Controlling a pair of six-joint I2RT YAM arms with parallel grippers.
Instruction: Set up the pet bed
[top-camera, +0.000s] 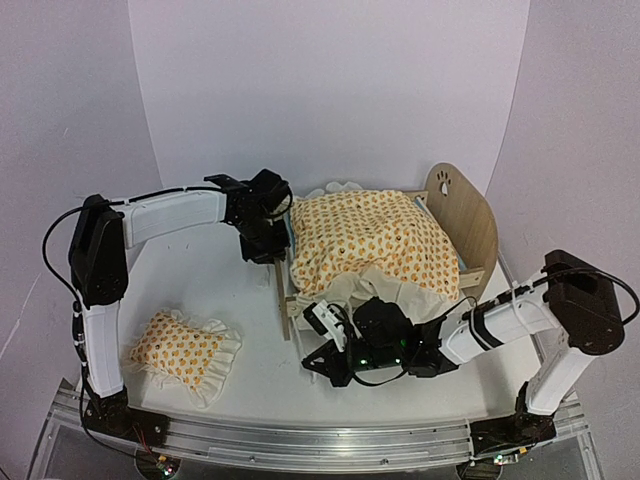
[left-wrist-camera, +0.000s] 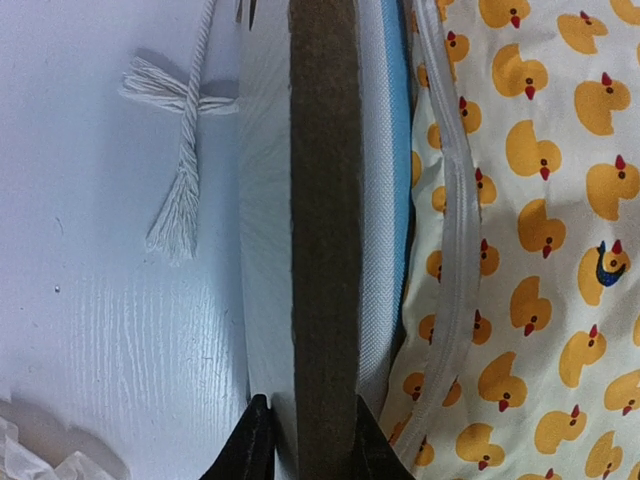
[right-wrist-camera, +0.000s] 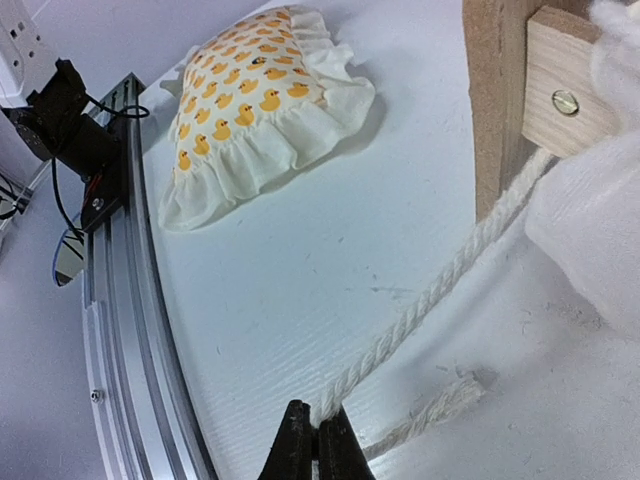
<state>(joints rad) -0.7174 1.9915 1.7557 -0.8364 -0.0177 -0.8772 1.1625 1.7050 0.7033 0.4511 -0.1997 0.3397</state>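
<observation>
The pet bed (top-camera: 462, 215) stands at centre right, a plywood frame with a paw-print headboard. A duck-print blanket (top-camera: 370, 240) covers it. My left gripper (top-camera: 268, 248) is shut on the top edge of the footboard (left-wrist-camera: 325, 200), one finger on each side of the brown board. The striped mattress (left-wrist-camera: 397, 130) and the blanket (left-wrist-camera: 530, 250) lie just beyond it. My right gripper (right-wrist-camera: 318, 435) is held a little above the table in front of the bed. It is shut on a white twisted rope (right-wrist-camera: 450, 270) that runs up to the bed's wooden corner (right-wrist-camera: 495, 100).
A small ruffled duck-print pillow (top-camera: 180, 350) lies on the table at front left, also visible as the pillow (right-wrist-camera: 260, 100) in the right wrist view. A frayed rope end (left-wrist-camera: 180, 200) lies left of the footboard. The metal rail (right-wrist-camera: 120, 300) marks the table's near edge.
</observation>
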